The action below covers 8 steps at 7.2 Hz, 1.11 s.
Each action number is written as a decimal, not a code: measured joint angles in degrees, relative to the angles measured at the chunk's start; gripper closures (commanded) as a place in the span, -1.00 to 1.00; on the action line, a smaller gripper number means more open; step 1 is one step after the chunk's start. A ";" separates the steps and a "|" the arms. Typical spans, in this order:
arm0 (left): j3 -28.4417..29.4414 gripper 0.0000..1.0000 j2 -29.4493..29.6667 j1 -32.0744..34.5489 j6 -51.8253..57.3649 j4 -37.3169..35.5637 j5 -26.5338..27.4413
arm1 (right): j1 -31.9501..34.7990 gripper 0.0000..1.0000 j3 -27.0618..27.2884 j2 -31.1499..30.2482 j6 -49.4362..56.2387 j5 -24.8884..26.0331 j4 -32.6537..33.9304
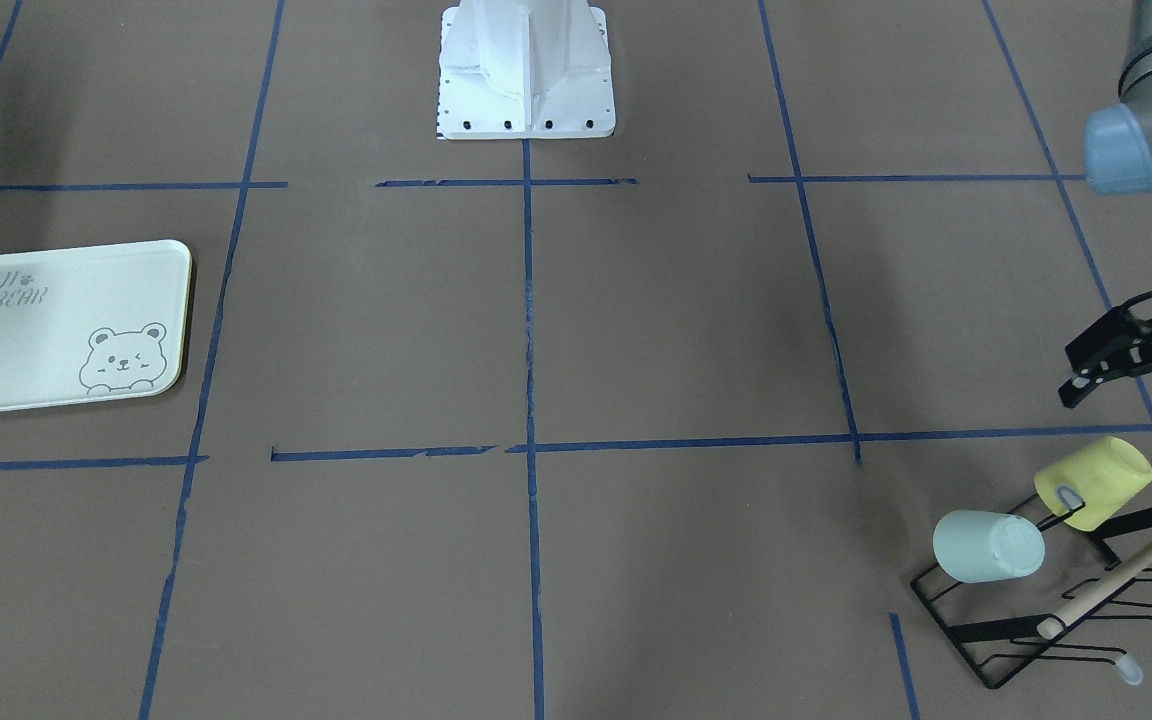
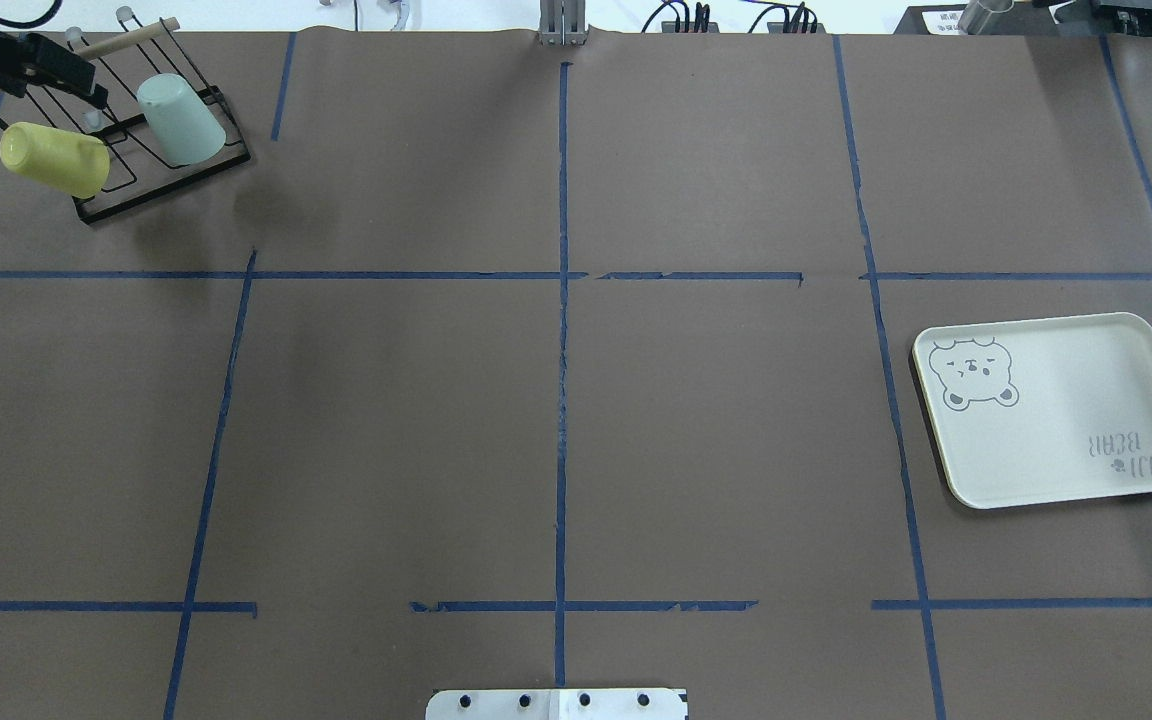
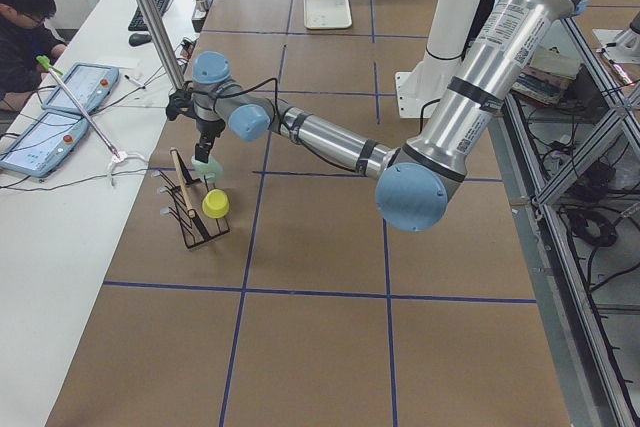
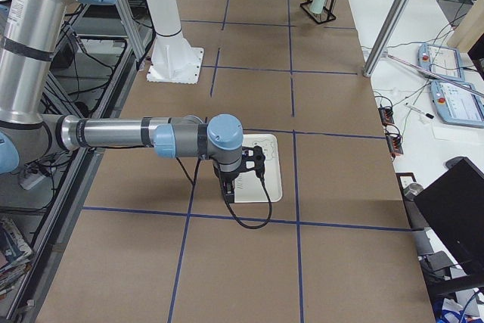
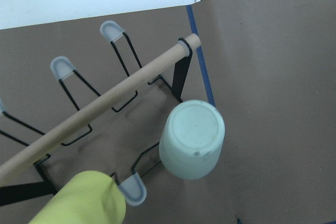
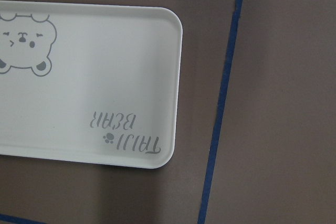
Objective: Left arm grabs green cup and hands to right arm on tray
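Observation:
The green cup (image 1: 986, 547) hangs upside down and tilted on a prong of a black wire rack (image 1: 976, 632). It also shows in the overhead view (image 2: 179, 120) and fills the middle of the left wrist view (image 5: 191, 140). My left gripper (image 1: 1123, 403) hovers above the rack, open and empty, apart from the cup; it also shows at the overhead view's top left (image 2: 76, 80). The tray (image 2: 1056, 410) lies empty at the far side of the table (image 1: 56, 320). My right gripper (image 4: 238, 175) hangs over the tray's edge (image 6: 79, 77); I cannot tell whether it is open or shut.
A pale yellow cup (image 1: 1096, 480) hangs on the same rack beside the green one (image 5: 79, 200). A wooden rod (image 5: 105, 108) runs across the rack top, with free capped prongs (image 5: 111, 30) beyond it. The white robot base (image 1: 526, 70) stands mid-table.

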<state>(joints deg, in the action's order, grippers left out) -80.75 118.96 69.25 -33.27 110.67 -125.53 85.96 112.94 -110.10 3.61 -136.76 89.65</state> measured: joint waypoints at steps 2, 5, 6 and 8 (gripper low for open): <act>4.47 -1.00 3.51 -1.68 -1.16 0.33 4.15 | 0.00 -1.00 0.00 0.03 0.00 0.00 0.00; 9.99 -1.00 5.45 -3.81 -3.55 4.47 5.75 | 0.00 -1.00 0.00 0.05 0.04 0.04 0.00; 10.91 -1.00 5.54 -4.22 -3.89 5.16 5.80 | 0.00 -1.00 0.00 0.06 0.02 0.02 0.00; 11.52 -1.00 5.49 -5.27 -4.73 5.60 5.82 | 0.00 -1.00 0.00 0.03 0.00 0.00 0.00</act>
<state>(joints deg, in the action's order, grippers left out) -69.23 124.45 63.98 -37.99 116.27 -119.71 85.96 112.94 -110.07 3.61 -136.76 89.65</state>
